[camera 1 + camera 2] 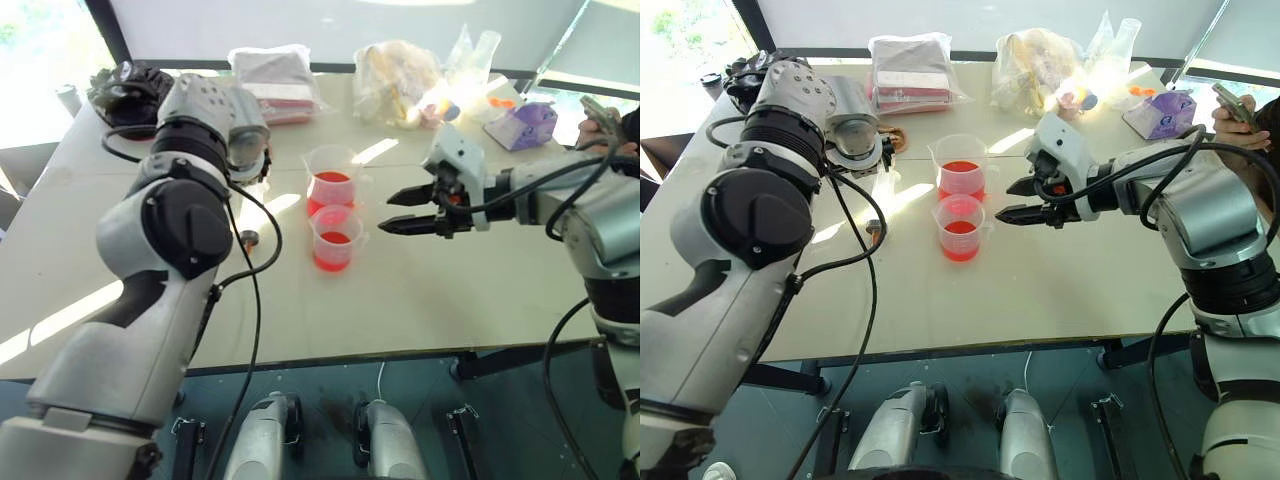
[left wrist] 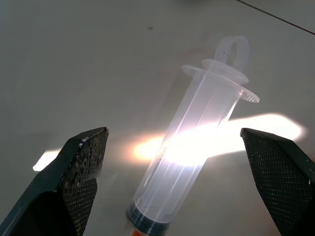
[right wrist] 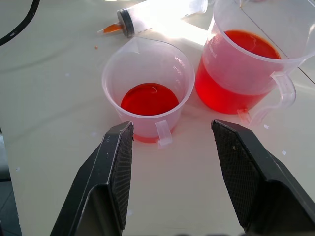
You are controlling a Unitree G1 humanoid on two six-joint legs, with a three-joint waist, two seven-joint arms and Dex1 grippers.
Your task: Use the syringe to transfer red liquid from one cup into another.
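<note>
**A:** Where do we have the large clear plastic syringe point(image 2: 197, 147) with the black rubber seal and small orange-red tip?

**B:** We see it lying flat on the pale desk point(image 1: 450, 290), in a bright patch of sunlight. In the left wrist view it sits in the gap between the two black fingers point(image 2: 81, 162) of our left gripper point(image 2: 182, 162), ring-shaped plunger end pointing away from us and the black seal end nearest. Our jaws there stand wide apart and touch nothing; the syringe lies on the desk beyond them, apart from both fingers.

**A:** And the cups?

**B:** The larger, wider clear plastic measuring beaker point(image 3: 251, 69) with handle and printed marks holds a good depth of bright red-pink liquid point(image 3: 246, 49). The smaller, narrower clear plastic beaker point(image 3: 147, 88) stands just beside it, nearer to us, with a shallower pool of the same red liquid at its bottom. The syringe lies on the far side of the small beaker from our right gripper point(image 3: 170, 162), near but not touching it, its orange tip pointing away from the larger beaker.

**A:** What is our right gripper doing?

**B:** It hangs above the desk, just beside the small beaker, pointing at it. Its jaws are partly spread with nothing between them.
</note>
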